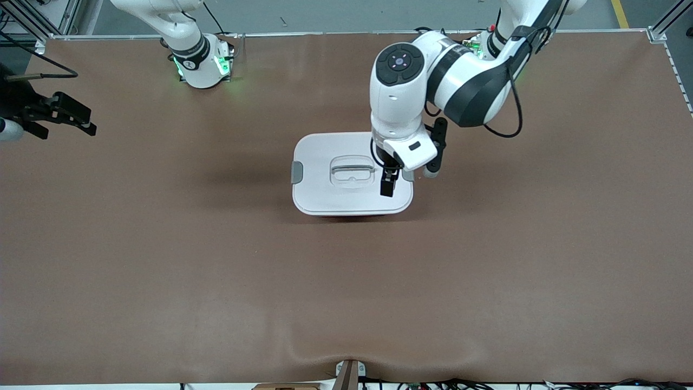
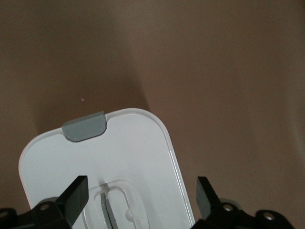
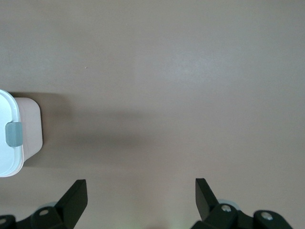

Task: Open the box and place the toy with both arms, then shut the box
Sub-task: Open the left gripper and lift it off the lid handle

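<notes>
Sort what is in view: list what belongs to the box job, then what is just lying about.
Job:
- box, closed under its white lid
- left end effector, open over the lid
- right end effector, open, waiting at the right arm's end

Lying about:
- nothing; toy not visible

Rounded-rectangular box [image 1: 346, 203] at the centre of the front view, slightly above the middle of the frame, resting flat on the brown table. Closed by a white lid [image 1: 325, 189] with a recessed handle [image 1: 353, 172] at its centre and a grey clip [image 1: 296, 172] on the short side toward the right arm's end. Pale pink translucent wall [image 3: 31, 126] visible under the lid rim at the left edge of the right wrist frame.
</notes>
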Controlling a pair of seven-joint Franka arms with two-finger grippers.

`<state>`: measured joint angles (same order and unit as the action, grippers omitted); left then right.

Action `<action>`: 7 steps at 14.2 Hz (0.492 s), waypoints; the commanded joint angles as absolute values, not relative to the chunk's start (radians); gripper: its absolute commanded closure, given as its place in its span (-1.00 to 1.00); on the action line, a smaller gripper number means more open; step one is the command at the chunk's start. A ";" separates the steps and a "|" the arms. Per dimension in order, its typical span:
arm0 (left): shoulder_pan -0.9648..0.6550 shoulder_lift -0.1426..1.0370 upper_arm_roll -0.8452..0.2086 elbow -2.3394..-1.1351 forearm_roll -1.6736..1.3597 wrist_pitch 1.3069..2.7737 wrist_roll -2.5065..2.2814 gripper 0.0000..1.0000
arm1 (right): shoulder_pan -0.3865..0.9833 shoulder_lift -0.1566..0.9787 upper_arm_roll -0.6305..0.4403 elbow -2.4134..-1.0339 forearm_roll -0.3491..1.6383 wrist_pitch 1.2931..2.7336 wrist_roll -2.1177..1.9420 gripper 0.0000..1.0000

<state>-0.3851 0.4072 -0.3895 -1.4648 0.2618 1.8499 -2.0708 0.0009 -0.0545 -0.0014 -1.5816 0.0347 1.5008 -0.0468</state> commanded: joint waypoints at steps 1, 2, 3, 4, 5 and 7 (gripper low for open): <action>-0.350 0.376 -0.397 -1.463 0.244 1.783 -1.903 -1.00 | 0.008 -0.052 -0.003 -1.566 0.025 1.496 -0.040 -1.00; -0.332 0.362 -0.397 -1.465 0.241 1.758 -1.841 -1.00 | 0.008 -0.052 -0.003 -1.565 0.025 1.496 -0.040 -1.00; -0.309 0.354 -0.397 -1.466 0.224 1.744 -1.771 -1.00 | 0.008 -0.052 -0.003 -1.563 0.025 1.496 -0.040 -1.00; -0.284 0.344 -0.397 -1.465 0.207 1.727 -1.694 -1.00 | 0.008 -0.052 -0.003 -1.563 0.025 1.496 -0.040 -1.00; -0.259 0.330 -0.397 -1.466 0.199 1.711 -1.622 -1.00 | 0.008 -0.052 -0.003 -1.563 0.025 1.494 -0.040 -1.00; -0.215 0.310 -0.397 -1.467 0.199 1.704 -1.530 -1.00 | 0.008 -0.052 -0.003 -1.563 0.023 1.494 -0.041 -1.00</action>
